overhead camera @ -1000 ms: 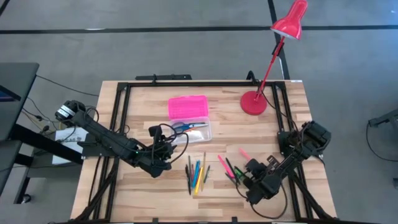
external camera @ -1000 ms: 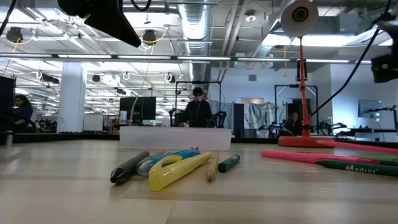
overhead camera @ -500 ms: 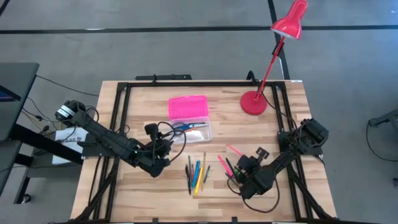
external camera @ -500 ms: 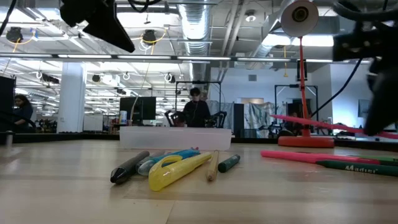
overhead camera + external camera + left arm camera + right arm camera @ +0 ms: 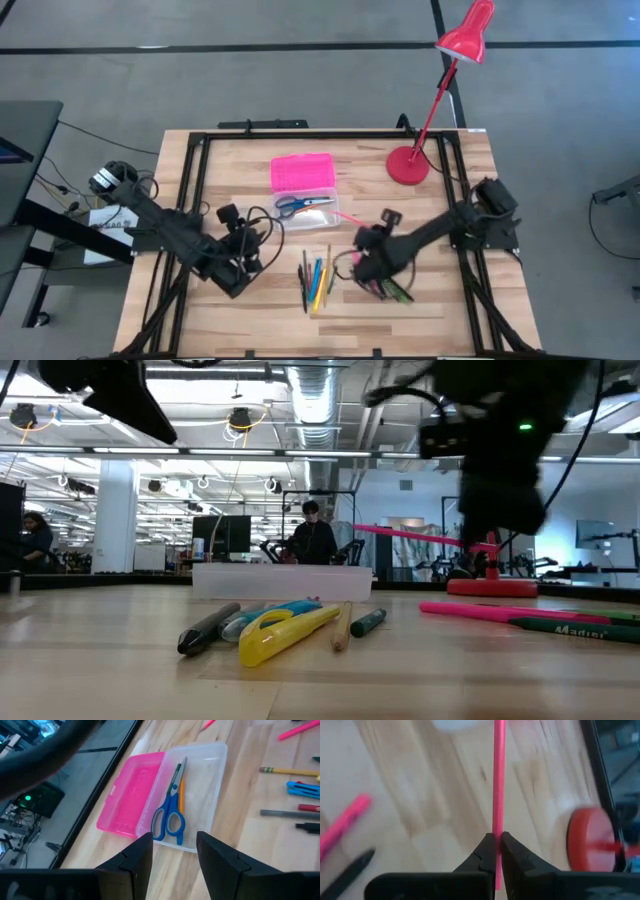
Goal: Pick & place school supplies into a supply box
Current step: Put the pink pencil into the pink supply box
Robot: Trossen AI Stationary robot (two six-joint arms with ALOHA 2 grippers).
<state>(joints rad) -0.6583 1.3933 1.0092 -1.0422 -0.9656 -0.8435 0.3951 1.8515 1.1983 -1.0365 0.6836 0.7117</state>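
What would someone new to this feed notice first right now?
Probably the right gripper, shut on a thin pink pencil and carrying it above the table toward the open pencil case. Next, the case's bright pink lid lying flipped back, with blue-handled scissors inside the clear base, and the red lamp at the table's far right corner.

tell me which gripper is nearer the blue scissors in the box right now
Left, by a narrow margin. The left gripper hangs open over the table just off the box's corner where the scissors lie. The right gripper, shut on a pink pencil, is just to the right of the loose pens.
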